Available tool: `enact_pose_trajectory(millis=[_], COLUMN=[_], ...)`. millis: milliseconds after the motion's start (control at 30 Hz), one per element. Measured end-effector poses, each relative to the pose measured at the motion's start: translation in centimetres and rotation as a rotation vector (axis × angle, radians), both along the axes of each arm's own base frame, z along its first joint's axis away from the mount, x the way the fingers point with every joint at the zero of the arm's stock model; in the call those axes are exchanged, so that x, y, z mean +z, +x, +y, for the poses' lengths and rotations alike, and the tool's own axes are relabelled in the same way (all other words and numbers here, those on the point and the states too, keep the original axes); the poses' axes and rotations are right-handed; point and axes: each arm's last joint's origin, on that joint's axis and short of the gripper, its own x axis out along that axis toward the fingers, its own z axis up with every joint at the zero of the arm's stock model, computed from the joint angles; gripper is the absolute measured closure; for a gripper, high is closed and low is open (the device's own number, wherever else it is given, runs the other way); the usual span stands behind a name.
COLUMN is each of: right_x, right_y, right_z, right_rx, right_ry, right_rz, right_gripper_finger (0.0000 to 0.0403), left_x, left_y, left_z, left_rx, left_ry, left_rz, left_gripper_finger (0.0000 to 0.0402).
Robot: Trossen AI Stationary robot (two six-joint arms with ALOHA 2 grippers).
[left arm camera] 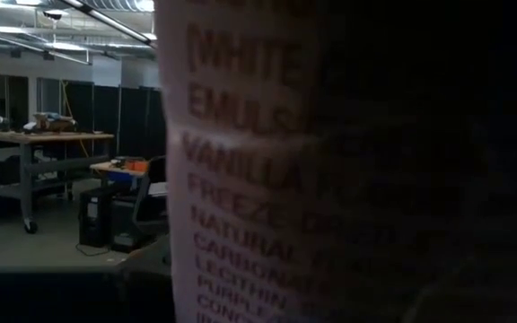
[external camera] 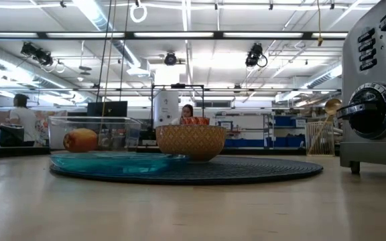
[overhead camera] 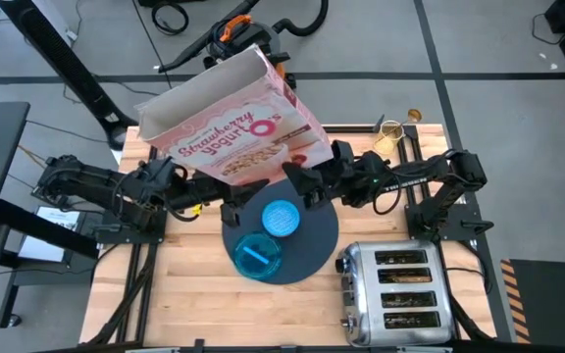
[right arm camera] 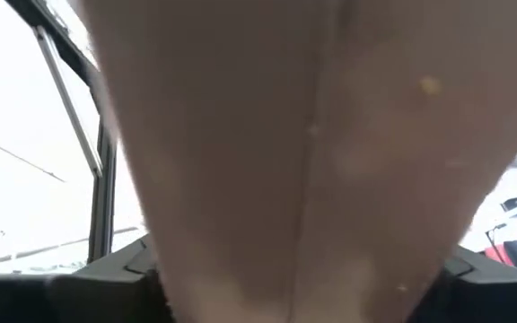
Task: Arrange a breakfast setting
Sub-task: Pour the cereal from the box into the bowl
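1. Hazard: dropped box. The box (overhead camera: 233, 123) hangs tilted above the worktop (overhead camera: 184, 294), between the two arms. If either side's hold is weak, the box could swing or fall onto the setting below.
2. Hazard: spill. The open top of the box faces away from the bowl (overhead camera: 281, 218). If it tips further that way, the contents would likely land on the worktop's edge or the floor rather than in the bowl.
3. Hazard: collision. The lower edge of the box overhangs the rim of the mat (overhead camera: 312, 257). Lowering it without lateral clearance could strike the bowl or push the plate (overhead camera: 256, 257) off the mat.
4. Left fingers (overhead camera: 182, 186): at the lower corner of the box on the left arm's side. The left wrist view is filled by the printed side panel at close range. They appear clamped on the box.
5. Right fingers (overhead camera: 307, 184): at the opposite lower corner of the box. The right wrist view shows bare cardboard between the two fingers. They are closing on the box.
6. Setting position: the mat lies at the middle of the worktop, just beside and below both sets of fingers and apart from them. The bowl sits on the mat, nearest the right fingers; the plate lies touching or just beside the bowl, toward the mat's rim away from the box.
7. The fruit (external camera: 80, 140) is seen in the low view, beyond the plate, well apart from the fingers.
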Motion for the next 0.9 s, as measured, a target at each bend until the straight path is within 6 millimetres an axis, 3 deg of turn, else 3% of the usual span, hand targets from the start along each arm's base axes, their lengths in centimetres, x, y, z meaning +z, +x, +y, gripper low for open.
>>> enact_pose_trajectory(millis=[200, 600, 900], right_x=[0.03, 0.51, 0.8], right_y=[-0.04, -0.58, -0.97], right_z=[0.01, -0.21, -0.72], right_rx=[-0.016, -0.011, -0.008], right_ry=[-0.018, -0.028, -0.016], right_rz=[-0.004, -0.069, -0.12], right_gripper_finger=[0.015, 0.0102, 0.0133], left_x=[-0.01, 0.0, 0.0], left_y=[0.0, -0.04, -0.05], left_z=[-0.01, -0.01, 0.01], left_rx=[-0.002, -0.002, -0.005], left_ry=[0.0, 0.0, -0.019], left_rz=[0.001, 0.003, -0.001], left_gripper_finger=[0.0202, 0.0202, 0.0202])
